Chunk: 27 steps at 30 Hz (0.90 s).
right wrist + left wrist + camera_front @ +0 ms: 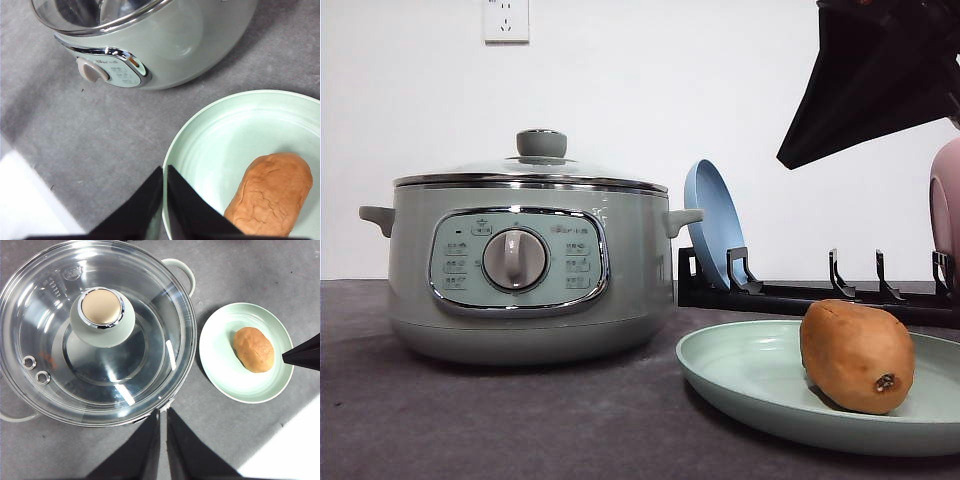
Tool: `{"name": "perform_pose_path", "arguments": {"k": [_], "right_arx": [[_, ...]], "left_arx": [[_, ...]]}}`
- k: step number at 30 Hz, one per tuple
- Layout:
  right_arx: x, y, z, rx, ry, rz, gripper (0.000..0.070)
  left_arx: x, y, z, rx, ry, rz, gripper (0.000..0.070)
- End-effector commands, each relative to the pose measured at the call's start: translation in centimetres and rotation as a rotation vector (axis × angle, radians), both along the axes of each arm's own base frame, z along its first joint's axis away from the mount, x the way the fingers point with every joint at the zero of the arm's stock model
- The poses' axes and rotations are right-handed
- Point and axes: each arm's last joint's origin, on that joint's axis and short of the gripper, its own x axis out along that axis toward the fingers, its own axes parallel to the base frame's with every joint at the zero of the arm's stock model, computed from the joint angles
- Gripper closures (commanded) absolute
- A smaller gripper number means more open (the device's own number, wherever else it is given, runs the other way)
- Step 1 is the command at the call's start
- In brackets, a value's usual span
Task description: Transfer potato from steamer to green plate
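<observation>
Steamer [530,270] sits left on the grey table [470,420], glass lid [95,330] on w/ knob up. Left gripper [163,440] hangs above its near rim, jaws pressed together, holding nothing. Just right of the pot: green plate [750,375] w/ potato [857,355] lying on its side, dark spot toward the front cam, sitting right of plate centre. Right gripper [164,200] is above the plate's edge beside the potato, jaws likewise closed & empty.

Transfer looks done, so risks are small. Potato is oval & plate shallow/glossy – a bump from the right arm pulling away low could roll it toward the rim or off. Left arm dropping could knock the lid knob.

Around: black dish rack [800,290] behind the plate, blue plate [715,235] standing in it, pink plate [946,210] at far right edge, wall socket [506,20] up top. Rack is behind, not in either arm's path as far as I can tell; nothing sits btwn pot & plate
</observation>
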Motion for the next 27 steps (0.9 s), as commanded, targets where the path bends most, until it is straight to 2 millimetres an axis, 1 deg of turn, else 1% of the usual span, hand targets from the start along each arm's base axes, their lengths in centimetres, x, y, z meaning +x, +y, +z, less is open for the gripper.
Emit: {"name": "perform_pose_path", "arguments": {"k": [1, 4, 6, 8, 11, 16, 19, 21, 23, 25, 27], "right_arx": [[0.1, 0.2, 0.5, 0.004, -0.026, 0.015, 0.0700], [0.2, 0.2, 0.5, 0.004, -0.026, 0.015, 0.0700], [0.1, 0.2, 0.5, 0.004, -0.026, 0.015, 0.0700], [0.1, 0.2, 0.5, 0.004, -0.026, 0.015, 0.0700], [0.1, 0.2, 0.5, 0.004, -0.026, 0.015, 0.0700], [0.1, 0.2, 0.5, 0.004, -0.026, 0.015, 0.0700], [0.2, 0.2, 0.5, 0.004, -0.026, 0.015, 0.0700], [0.1, 0.2, 0.5, 0.004, -0.026, 0.015, 0.0700], [0.1, 0.2, 0.5, 0.004, -0.026, 0.015, 0.0700], [0.2, 0.2, 0.5, 0.004, -0.026, 0.015, 0.0700], [0.1, 0.2, 0.5, 0.004, -0.026, 0.015, 0.0700]], "left_arx": [[0.1, -0.2, 0.4, -0.010, -0.017, -0.011, 0.0685], [-0.3, 0.0, 0.7, -0.014, -0.034, -0.015, 0.0685], [-0.7, 0.2, 1.2, -0.009, -0.092, -0.053, 0.0685], [-1.2, 0.5, 2.2, -0.028, -0.180, -0.078, 0.0685], [-1.9, 1.3, 4.5, -0.079, -0.408, -0.100, 0.0685], [-3.7, 4.0, 8.3, -0.180, -0.742, -0.004, 0.0685], [-5.2, 6.1, 9.6, -0.198, -0.880, 0.079, 0.0685], [-6.2, 7.4, 9.8, -0.193, -0.949, 0.134, 0.0685], [-7.3, 8.6, 9.5, -0.178, -1.005, 0.191, 0.0685], [-8.4, 9.6, 8.7, -0.159, -1.051, 0.244, 0.0685], [-9.2, 10.3, 7.4, -0.137, -1.088, 0.294, 0.0685]]}}
